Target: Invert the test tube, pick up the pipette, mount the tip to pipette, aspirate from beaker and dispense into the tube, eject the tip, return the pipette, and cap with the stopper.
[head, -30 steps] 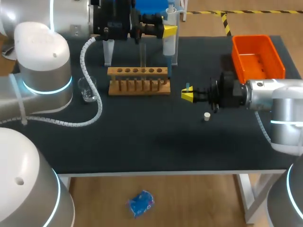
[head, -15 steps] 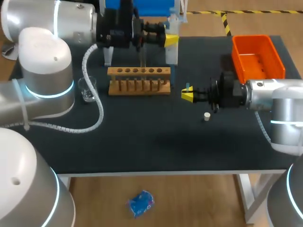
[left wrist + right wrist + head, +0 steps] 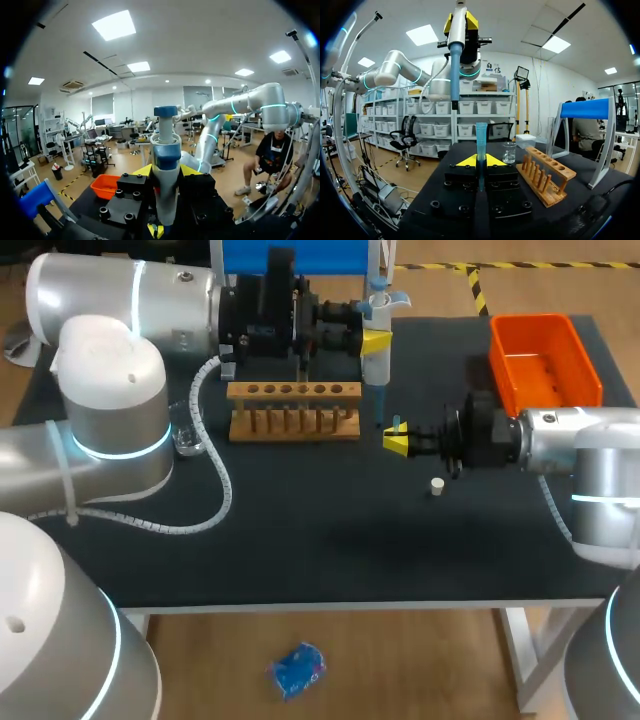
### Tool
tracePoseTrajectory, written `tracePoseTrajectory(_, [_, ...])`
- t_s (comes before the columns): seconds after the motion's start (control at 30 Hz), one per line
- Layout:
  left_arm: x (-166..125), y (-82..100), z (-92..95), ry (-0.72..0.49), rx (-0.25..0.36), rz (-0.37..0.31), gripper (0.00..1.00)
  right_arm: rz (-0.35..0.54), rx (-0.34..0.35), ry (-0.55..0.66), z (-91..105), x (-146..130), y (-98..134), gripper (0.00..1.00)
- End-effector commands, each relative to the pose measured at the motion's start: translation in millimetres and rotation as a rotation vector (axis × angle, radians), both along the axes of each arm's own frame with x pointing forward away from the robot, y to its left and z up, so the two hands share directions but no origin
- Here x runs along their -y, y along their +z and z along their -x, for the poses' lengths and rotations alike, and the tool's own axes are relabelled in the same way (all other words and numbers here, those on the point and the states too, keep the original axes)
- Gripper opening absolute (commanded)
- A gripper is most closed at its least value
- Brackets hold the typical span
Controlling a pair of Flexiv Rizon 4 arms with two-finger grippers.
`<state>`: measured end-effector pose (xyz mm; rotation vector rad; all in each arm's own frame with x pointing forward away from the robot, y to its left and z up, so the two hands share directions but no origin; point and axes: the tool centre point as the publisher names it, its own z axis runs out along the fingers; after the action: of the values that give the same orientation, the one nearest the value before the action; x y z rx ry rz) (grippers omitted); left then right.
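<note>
Two grippers pinch: the left gripper holds the pipette upright, nozzle down, and the right gripper holds the tip upright. The nozzle hangs above the tip, slightly off-axis.

No text, number, label or sign can be read in any view except the large Chinese characters on the back wall: not on the pipette in the upper middle of the head view, nor on the wooden rack beside it, the orange bin at the upper right, or the table.
</note>
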<state>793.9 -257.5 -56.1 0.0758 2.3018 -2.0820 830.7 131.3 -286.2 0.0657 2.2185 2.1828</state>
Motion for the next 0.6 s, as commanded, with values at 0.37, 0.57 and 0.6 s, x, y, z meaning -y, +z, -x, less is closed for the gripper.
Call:
tracePoseTrajectory(0.37, [-5.1,0.2,-3.9,0.003,0.018,-0.102,0.0,0.002,0.0,-0.001,0.4,0.1,0.4,0.0])
tracePoseTrajectory(0.57, [-7.1,-0.4,-7.1,0.007,0.028,-0.151,0.0,0.002,0.0,-0.001,0.4,0.1,0.4,0.0])
tracePoseTrajectory(0.6, [-7.6,-0.1,-7.6,0.008,0.028,-0.15,0.0,0.002,0.0,-0.001,0.4,0.1,0.4,0.0])
